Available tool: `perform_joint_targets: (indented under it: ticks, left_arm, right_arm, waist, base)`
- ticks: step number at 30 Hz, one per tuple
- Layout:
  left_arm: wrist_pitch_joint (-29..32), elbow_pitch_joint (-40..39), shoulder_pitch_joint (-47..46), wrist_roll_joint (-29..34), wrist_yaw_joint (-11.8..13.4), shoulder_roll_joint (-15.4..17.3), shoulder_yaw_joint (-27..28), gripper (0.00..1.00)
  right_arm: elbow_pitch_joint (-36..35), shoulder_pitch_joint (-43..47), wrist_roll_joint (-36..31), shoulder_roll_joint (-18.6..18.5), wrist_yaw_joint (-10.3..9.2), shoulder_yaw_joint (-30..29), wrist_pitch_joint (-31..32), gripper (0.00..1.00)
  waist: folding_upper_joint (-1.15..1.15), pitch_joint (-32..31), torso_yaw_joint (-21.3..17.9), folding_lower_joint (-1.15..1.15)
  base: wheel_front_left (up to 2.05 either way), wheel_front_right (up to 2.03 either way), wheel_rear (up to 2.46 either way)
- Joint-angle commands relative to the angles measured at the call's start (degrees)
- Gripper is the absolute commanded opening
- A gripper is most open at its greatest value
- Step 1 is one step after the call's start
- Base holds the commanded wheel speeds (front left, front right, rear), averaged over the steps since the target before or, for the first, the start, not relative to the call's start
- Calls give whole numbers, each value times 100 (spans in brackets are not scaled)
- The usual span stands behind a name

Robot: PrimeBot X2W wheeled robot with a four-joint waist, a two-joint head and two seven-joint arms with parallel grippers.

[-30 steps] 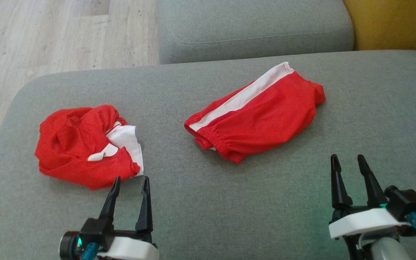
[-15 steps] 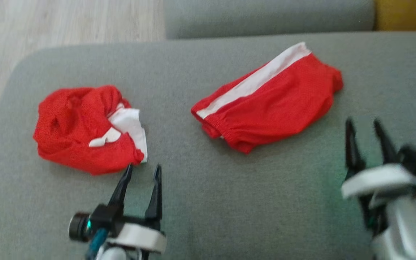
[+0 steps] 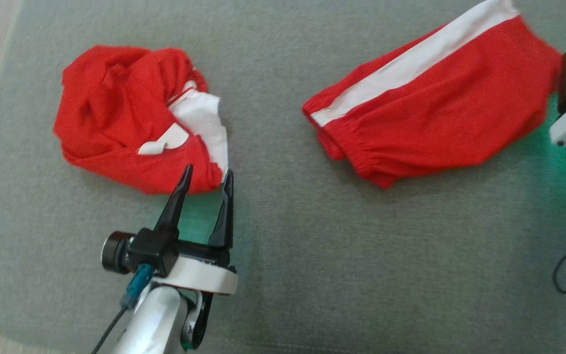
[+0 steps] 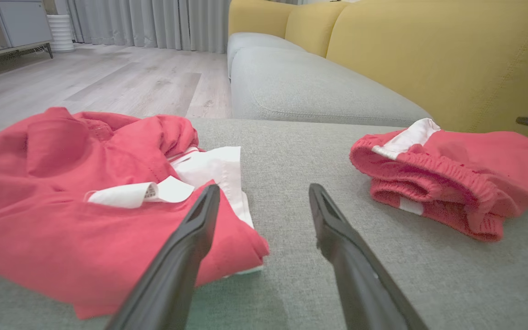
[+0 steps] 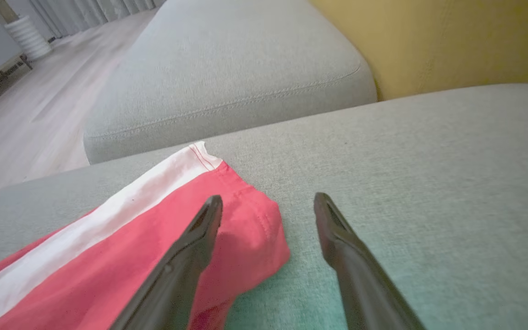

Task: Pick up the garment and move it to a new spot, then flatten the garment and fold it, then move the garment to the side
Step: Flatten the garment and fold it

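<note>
- While both red garments lie on the grey cushion (image 3: 312,255), L gripper (image 3: 208,170) is open, tips at crumpled garment's (image 3: 116,103) near edge.
- R gripper (image 5: 267,198) open, at folded shorts' (image 3: 440,113) right end.

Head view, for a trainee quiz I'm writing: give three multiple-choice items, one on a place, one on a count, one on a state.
1. Where does the crumpled red and white fabric garment lie? A) on the grey fabric cushion B) on a wooden floor C) in a drawer
2. How many red garments lie on it? A) one B) two C) three
3. The left gripper is: A) open, empty B) shut on cloth C) shut, empty
Answers: A, it rests on the cushion; B, it plus the folded red shorts with a white stripe; A, its fingers stand apart, gripping nothing.
</note>
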Motion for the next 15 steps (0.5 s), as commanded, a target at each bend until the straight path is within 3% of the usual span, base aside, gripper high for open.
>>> perform_joint_targets:
  ticks: [1,5,15]
  left_arm:
    - [-56,-144,-205,63,-31,-9,166,100]
    - [-56,-87,-310,60,-58,-38,155,100]
    - [-56,-100,-383,11,-52,-60,214,100]
  right_arm:
    - [133,-307,-135,-176,-4,-5,57,100]
    - [877,-694,-288,-317,-4,16,268,100]
    - [1891,-1046,-10,-417,-4,964,875,100]
  waist:
    - [0,244,238,-2]
    - [0,363,340,-2]
    - [0,491,379,-2]
  base:
    - [0,0,0]
    - [0,0,0]
    - [0,0,0]
